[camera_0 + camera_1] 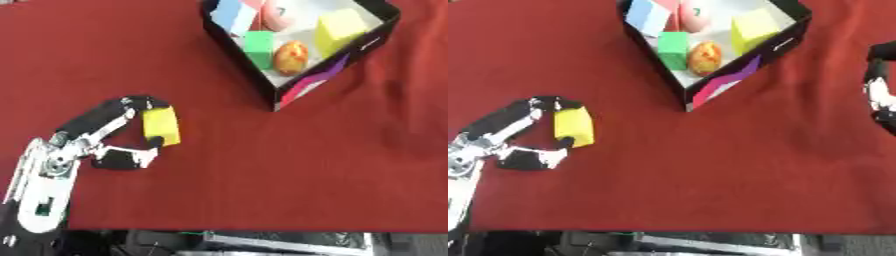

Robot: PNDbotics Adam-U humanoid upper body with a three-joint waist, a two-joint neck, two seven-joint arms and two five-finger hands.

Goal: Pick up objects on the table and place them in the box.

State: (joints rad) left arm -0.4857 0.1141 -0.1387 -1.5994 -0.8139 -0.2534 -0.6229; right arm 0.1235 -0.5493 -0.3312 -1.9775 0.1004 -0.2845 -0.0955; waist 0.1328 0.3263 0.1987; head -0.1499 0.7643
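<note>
Your left hand (122,132) comes in from the lower left corner and has its fingers and thumb curled round a yellow block (162,126), fingers over the block's upper left end and thumb tip at its lower end. The block sits low over the red tablecloth (262,180); you cannot tell whether it touches the cloth or is just lifted off it.

The box (241,52), black-walled with a pink and purple patch on its near corner, stands well apart from the block, up and to the right by the far edge. Inside it lie a light blue block (232,15), a green block (259,46), a bigger yellow block (339,30), an orange egg-shaped thing (291,56) and something pink (278,15).

Your right hand (878,82) shows only at the right edge of the right eye view; you cannot tell how its fingers stand.
</note>
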